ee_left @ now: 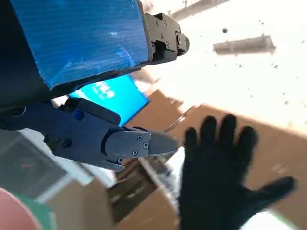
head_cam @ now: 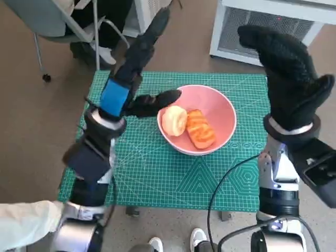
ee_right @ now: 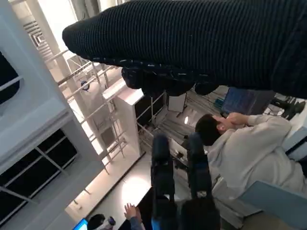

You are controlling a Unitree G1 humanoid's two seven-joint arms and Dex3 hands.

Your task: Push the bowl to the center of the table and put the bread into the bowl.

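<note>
The left hand was raised over the table's ten o'clock area, fingers spread and holding nothing, one dark finger reaching toward the bowl's rim at nine o'clock. The right hand, gloved, stood lifted at three o'clock beyond the mat's edge, likewise spread and empty; the left wrist view showed its fingers fanned apart.

Between them the pink bowl sat near the middle of the green cutting mat, and inside it lay two pieces of bread: a pale round roll at nine o'clock within the bowl, touching an orange loaf beside it.

Judged from this, both parts of the task looked finished. No retreat from the bowl was needed: each hand was already lifted well clear of the rim.

A person sat visible in the right wrist view.
</note>
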